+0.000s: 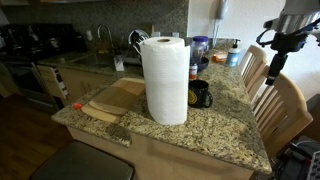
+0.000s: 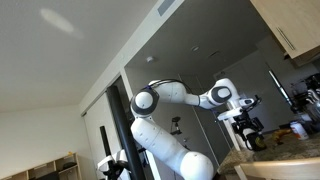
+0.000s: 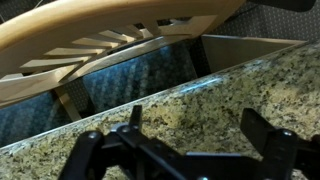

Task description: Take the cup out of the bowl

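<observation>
In an exterior view, a black mug with a yellow logo (image 1: 201,94) stands on the granite counter (image 1: 215,130), just right of a tall paper towel roll (image 1: 165,80). The dark shallow bowl shows behind the mug; the roll hides part of the counter. My gripper (image 1: 274,66) hangs in the air above the counter's far right edge, well away from the mug, near the chairs. In the wrist view my gripper (image 3: 198,128) is open and empty, with bare granite (image 3: 200,95) between the fingers. In an exterior view the arm and gripper (image 2: 246,122) are seen from below.
A wooden cutting board (image 1: 115,97) lies left of the roll. Wooden chairs (image 1: 285,105) stand along the counter's right edge; one chair back (image 3: 110,30) fills the top of the wrist view. Bottles and a jar with a blue lid (image 1: 201,46) stand at the back.
</observation>
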Robot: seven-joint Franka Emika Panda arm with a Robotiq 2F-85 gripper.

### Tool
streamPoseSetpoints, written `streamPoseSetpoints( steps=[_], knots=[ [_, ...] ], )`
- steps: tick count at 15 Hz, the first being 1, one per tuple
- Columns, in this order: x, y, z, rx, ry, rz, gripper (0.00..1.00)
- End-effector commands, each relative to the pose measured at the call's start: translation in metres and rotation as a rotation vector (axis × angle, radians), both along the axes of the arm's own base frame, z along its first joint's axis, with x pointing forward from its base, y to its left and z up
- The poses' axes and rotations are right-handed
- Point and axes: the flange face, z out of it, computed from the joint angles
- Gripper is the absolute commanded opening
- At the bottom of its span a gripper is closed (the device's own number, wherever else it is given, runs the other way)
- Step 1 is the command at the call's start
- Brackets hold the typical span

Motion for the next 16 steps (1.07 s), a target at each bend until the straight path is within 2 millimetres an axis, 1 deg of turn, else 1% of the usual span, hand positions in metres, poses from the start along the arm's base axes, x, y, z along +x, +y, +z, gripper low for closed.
streamPoseSetpoints(
  steps=[1,4,5,6,7,8,11,12,14,16],
  knots=[
    [0.0,0.0,0.001,0.0,0.001,0.0,1.0],
    [0.0,0.0,0.001,0.0,0.001,0.0,1.0],
    [0.005,-0.002,0.006,0.008,0.007,0.0,1.0],
    [0.015,0.066,0.022,0.021,-0.048,-0.001,1.0],
    [0.018,0.074,0.032,0.06,-0.107,-0.027,1.0],
    [0.023,0.096,0.049,0.092,-0.187,-0.044,1.0],
    [0.043,0.175,0.092,0.151,-0.359,-0.125,1.0],
    [0.051,0.197,0.106,0.162,-0.402,-0.179,1.0],
    [0.066,0.231,0.135,0.19,-0.477,-0.281,1.0],
    [0.084,0.256,0.163,0.195,-0.538,-0.392,1.0]
  ],
)
